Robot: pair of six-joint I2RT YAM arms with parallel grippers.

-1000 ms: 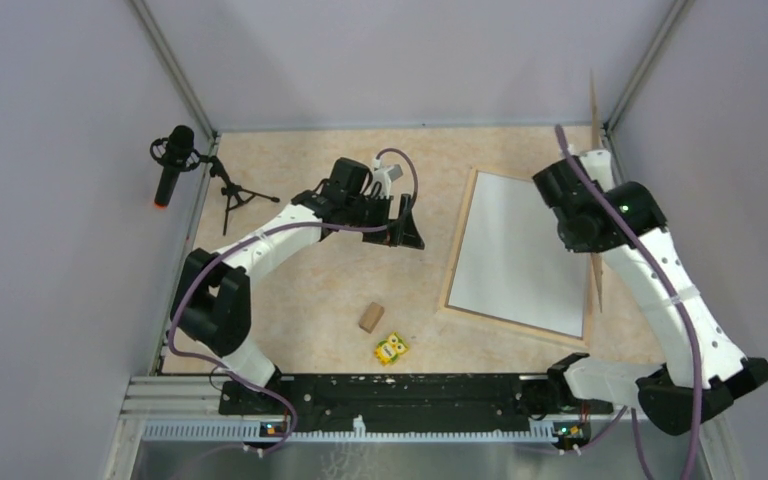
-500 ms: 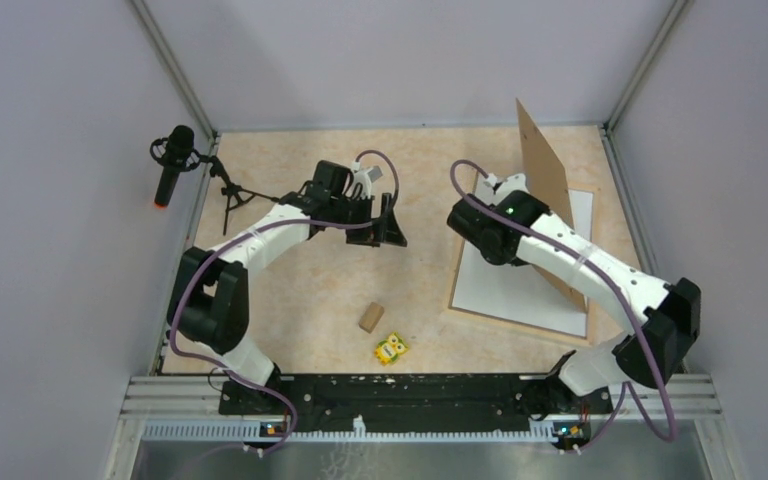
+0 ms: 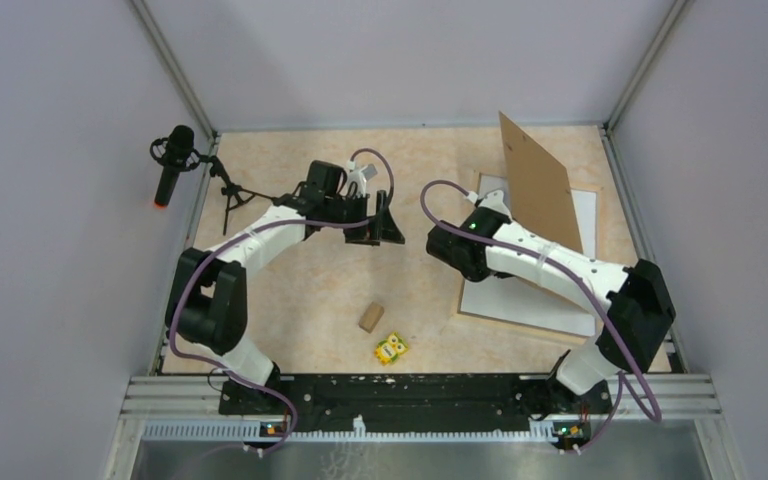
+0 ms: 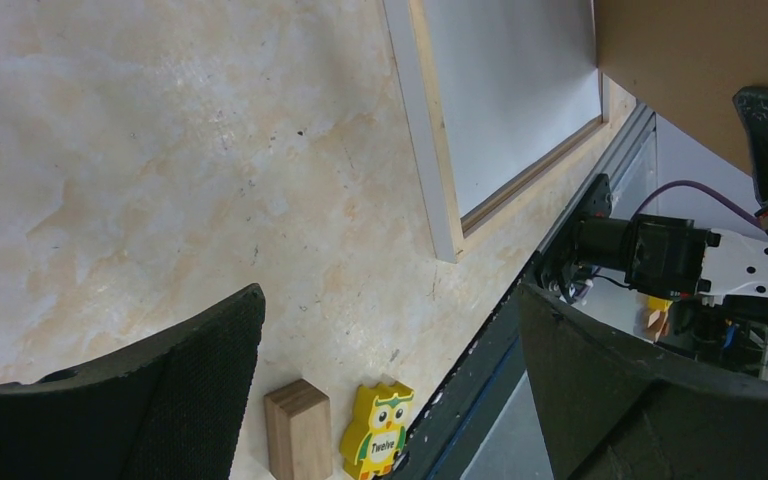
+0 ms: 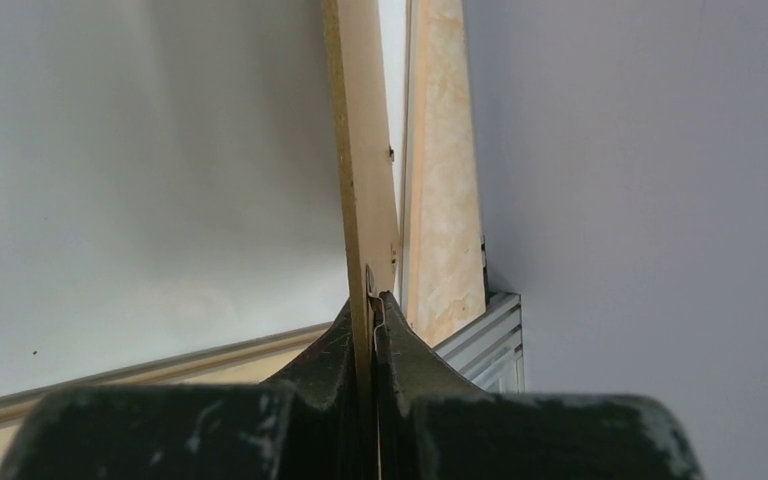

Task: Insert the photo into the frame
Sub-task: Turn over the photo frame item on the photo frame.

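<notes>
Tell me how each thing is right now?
frame: lying flat on the table.
backing board: held up, tilted, pinched at its edge.
right end effector: shut on the backing board.
left end effector: open, empty.
wooden block: lying on the table.
owl toy: lying flat, face up.
microphone: mounted on its stand.

Lab test cell: grey walls, tripod microphone

the yellow owl block reads "twelve".

table: beige marbled | on it: frame, wooden block, yellow owl toy, microphone tripod
</notes>
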